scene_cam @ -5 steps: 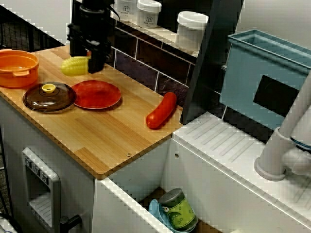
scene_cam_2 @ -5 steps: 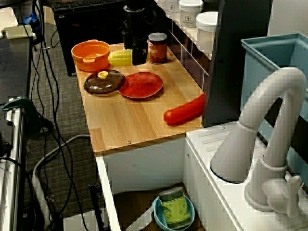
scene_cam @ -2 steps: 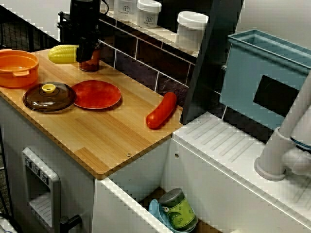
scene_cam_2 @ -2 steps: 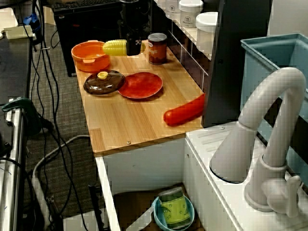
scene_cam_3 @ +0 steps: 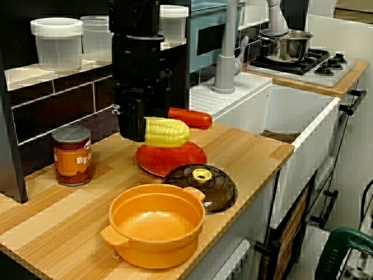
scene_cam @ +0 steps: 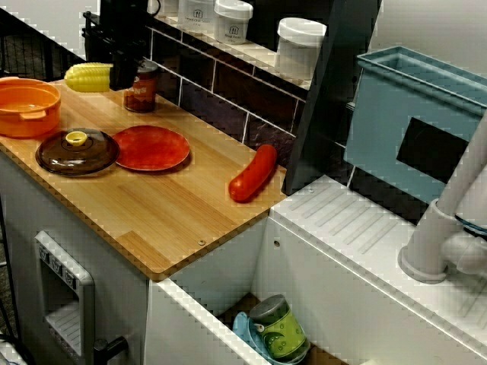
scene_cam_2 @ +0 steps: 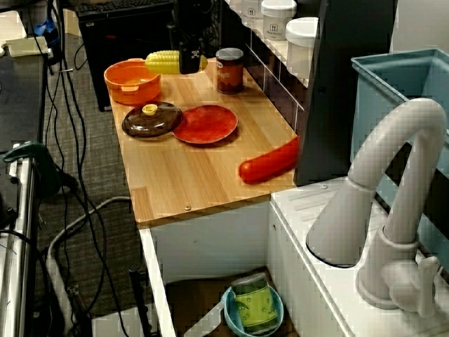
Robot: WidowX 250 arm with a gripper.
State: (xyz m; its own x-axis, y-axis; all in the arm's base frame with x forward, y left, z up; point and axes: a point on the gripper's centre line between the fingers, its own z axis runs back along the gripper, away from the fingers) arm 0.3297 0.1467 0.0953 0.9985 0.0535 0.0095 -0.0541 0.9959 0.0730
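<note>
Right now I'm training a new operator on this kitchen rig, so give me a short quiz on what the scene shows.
1. True or false: the pincer is shut on the corn cob.
2. Where does the brown lid lie? A: on top of the orange pot. B: on the counter beside the red plate. C: on the shelf with the jars.
3. Fill in: the green can in the sink stands in a blue ____.
Key: 1 true; 2 B; 3 bowl.
</note>
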